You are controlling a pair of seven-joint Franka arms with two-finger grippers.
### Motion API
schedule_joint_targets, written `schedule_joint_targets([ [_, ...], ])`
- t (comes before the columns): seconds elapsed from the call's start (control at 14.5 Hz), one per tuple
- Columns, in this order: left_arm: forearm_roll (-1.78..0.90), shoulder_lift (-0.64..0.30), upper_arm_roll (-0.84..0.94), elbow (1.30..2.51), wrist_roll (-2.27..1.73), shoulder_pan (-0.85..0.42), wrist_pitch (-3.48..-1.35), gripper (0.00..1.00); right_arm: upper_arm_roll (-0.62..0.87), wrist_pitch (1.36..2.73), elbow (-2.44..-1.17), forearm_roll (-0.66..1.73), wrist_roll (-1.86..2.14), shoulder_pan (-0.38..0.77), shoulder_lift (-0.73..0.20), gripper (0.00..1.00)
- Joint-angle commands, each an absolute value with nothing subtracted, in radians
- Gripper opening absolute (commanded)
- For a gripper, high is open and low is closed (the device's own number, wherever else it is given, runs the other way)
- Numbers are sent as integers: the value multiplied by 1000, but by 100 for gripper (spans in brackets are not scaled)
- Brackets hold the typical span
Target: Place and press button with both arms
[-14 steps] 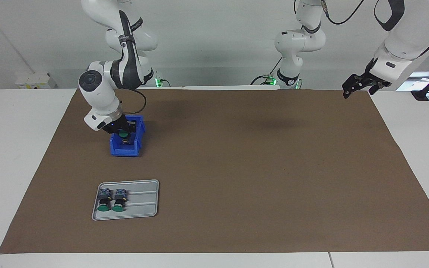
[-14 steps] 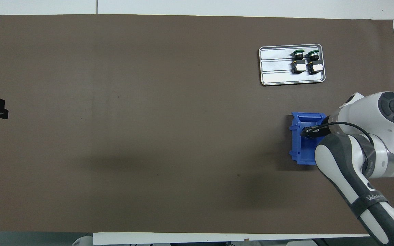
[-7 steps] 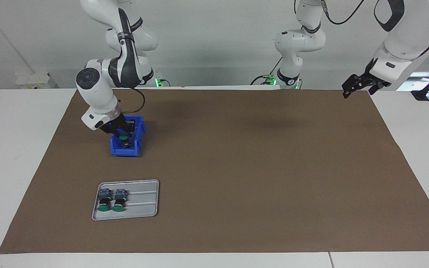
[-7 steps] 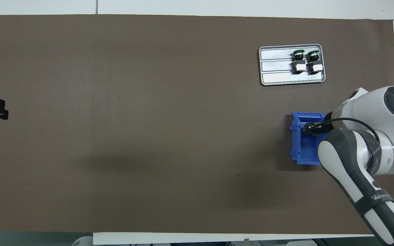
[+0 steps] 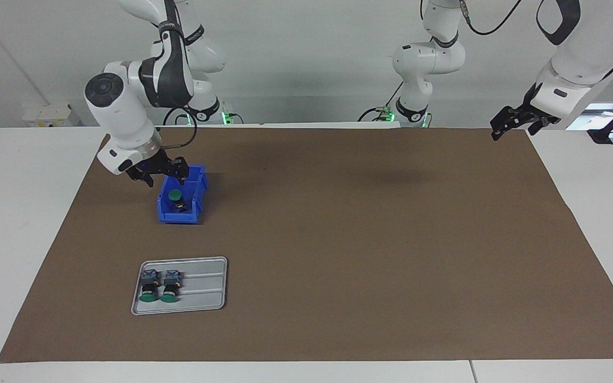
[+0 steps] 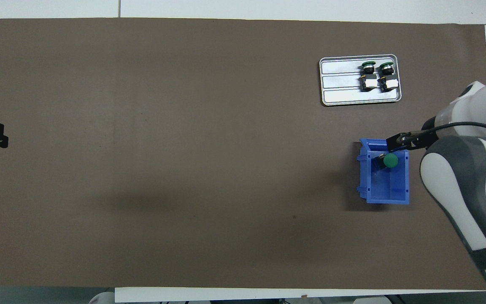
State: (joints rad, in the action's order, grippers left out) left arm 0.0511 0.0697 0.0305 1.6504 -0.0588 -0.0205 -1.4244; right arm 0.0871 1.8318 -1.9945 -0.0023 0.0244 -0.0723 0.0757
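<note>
Two white robot arms at a table w/ brown mat. Right gripper hangs over the blue bin, fingers apart, holding nothing. Green-capped button sits inside the bin. Two more buttons lie on a metal tray, farther from the robots than the bin. Left gripper waits over the middle of the mat's edge at its own end, fingers apart.
</note>
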Motion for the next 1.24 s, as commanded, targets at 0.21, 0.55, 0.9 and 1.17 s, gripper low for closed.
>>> schedule_joint_targets([
  [0.21, 66, 98, 29, 1675, -71, -23, -1422, 100, 94, 1492, -1649, 12, 48, -94, 55, 100],
  [0.55, 66, 98, 29, 1675, -66, -25, -1420, 100, 94, 1405, -1554, -5, 38, -118, 18, 100],
  [0.9, 63, 98, 28, 1677, -35, -23, -1440, 100, -43, 1422, -1548, -9, 35, 35, 34, 100],
  [1.17, 57, 98, 28, 1680, 0, -25, -1457, 100, -37, 1419, -1549, -6, 35, 31, 32, 100],
])
